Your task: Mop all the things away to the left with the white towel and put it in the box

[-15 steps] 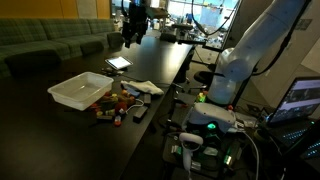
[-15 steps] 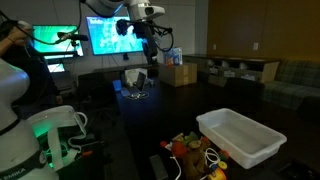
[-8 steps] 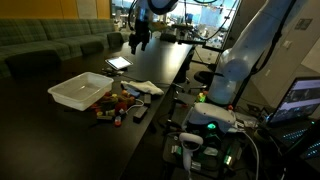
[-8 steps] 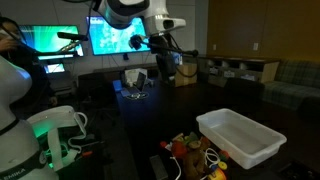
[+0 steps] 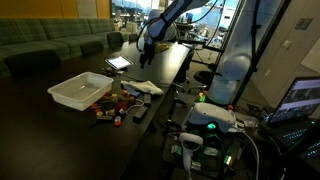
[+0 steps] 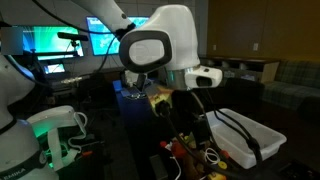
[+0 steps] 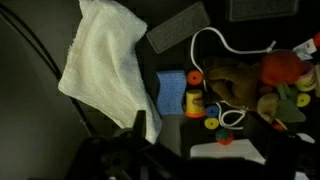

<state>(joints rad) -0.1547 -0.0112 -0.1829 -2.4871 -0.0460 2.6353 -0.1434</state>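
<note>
Dark tabletop [image 5: 50, 130], green sofa [image 5: 50, 40] at upper left. White towel [image 7: 105, 60] lies flat at the wrist view's upper left, beside toys [image 7: 250, 85]. The white box [image 5: 80, 90] sits at centre left. The gripper [image 5: 146, 58] is probably above the table; its jaws are wide open.

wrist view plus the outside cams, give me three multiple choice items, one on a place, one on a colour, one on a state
1. In the wrist view, where does the white towel lie against the pile of small things?
A) toward the picture's left
B) toward its right
C) on top of it

2. What colour is the box?
A) red
B) white
C) green

3. The towel is:
A) in the box
B) held by the pincer
C) lying loose on the table

Answers:
1 A, the pile sits to its right.
2 B, its walls are white.
3 C, the pincer hangs above the table, apart from the towel.
</note>
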